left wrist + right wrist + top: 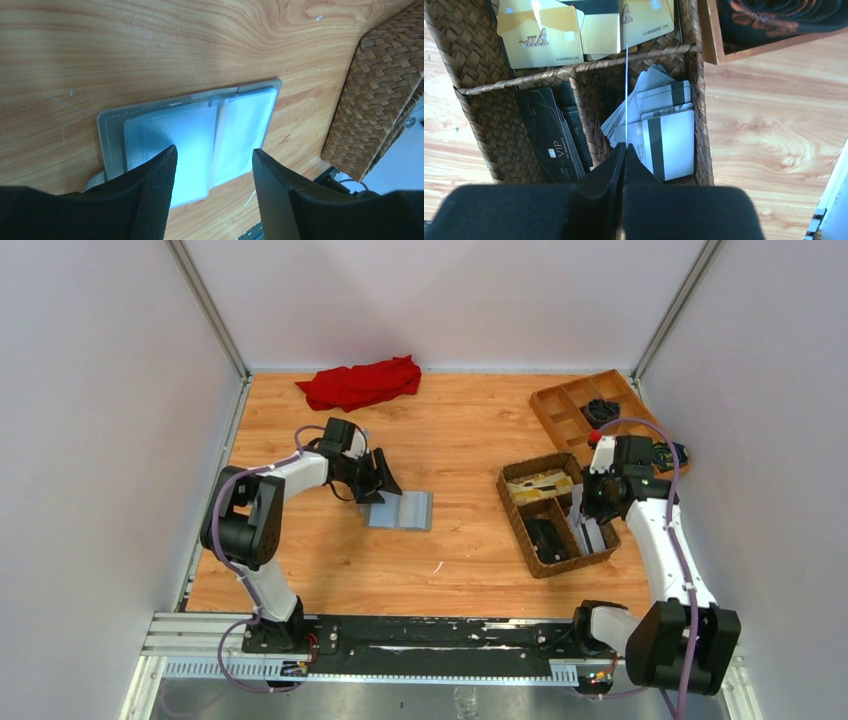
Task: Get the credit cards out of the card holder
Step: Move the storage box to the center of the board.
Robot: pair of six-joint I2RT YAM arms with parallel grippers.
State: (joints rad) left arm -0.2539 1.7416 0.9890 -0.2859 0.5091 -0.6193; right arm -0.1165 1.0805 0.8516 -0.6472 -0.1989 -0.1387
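At three o'clock a credit card, visible only edge-on, is clamped by the right gripper, while the left gripper is held spread.

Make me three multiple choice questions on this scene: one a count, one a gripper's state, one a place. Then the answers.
1. How many compartments has the woven basket? A two. B three. C five.
2. The right gripper is: A wide open. B shut on nothing. C shut on a thin card held edge-on.
3. The card holder lies: A in the woven basket. B in the right gripper. C open on the table below the left gripper.
Answers: B, two dividers make three cells. C, a card edge rises between its closed fingers. C, the left fingers frame it on wood.
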